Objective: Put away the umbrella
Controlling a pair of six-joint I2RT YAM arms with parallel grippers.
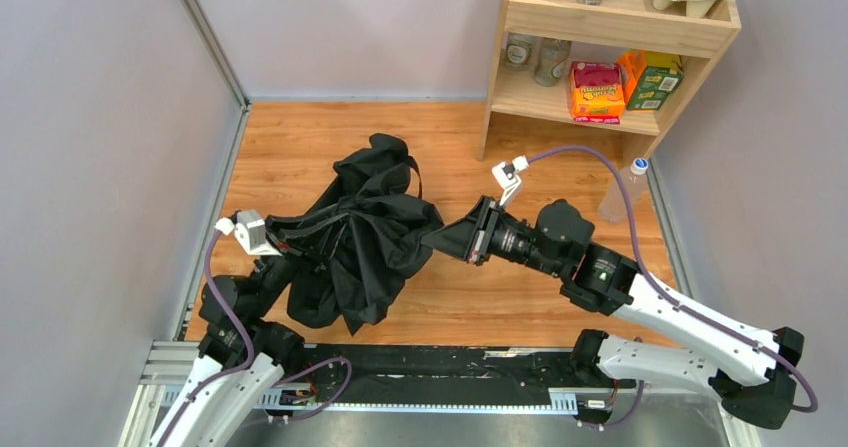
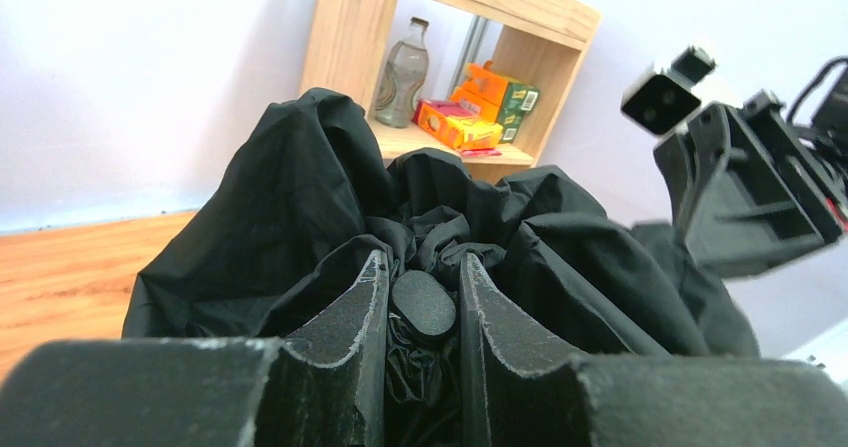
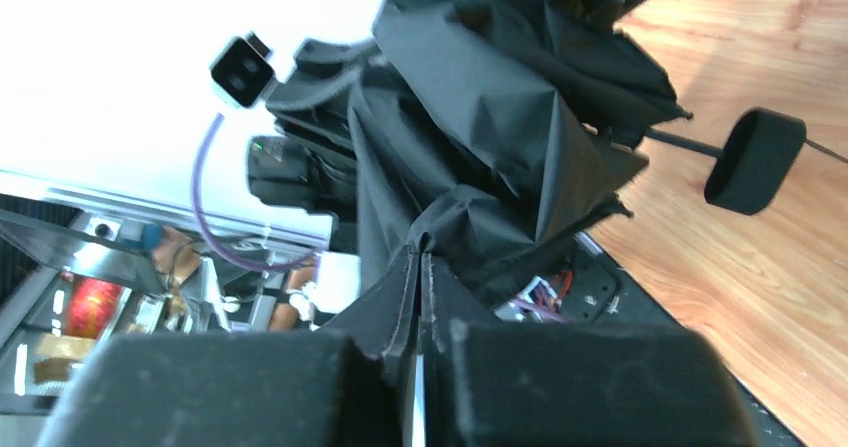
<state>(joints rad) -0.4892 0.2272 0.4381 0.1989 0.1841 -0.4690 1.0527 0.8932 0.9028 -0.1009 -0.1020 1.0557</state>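
Left tool (image 2: pixel 424 277) stands narrow, clamping the umbrella (image 1: pixel 360 237) by its black end, evidently to steady it. Right tool (image 3: pixel 420 267) pinches a canopy fold, probably gathering fabric. Umbrella hangs bunched centre-left above the desk (image 1: pixel 300 137).

We log left arm (image 1: pixel 215 402) and right arm (image 1: pixel 690 327): white shells, black joints. Small red mark (image 1: pixel 604 279) on right. Purple cables (image 1: pixel 575 148) reach white wrist cameras (image 1: pixel 508 174). Left hand (image 2: pixel 424 267) fingers (image 2: pixel 350 317) matte black, edges scuffed pale.
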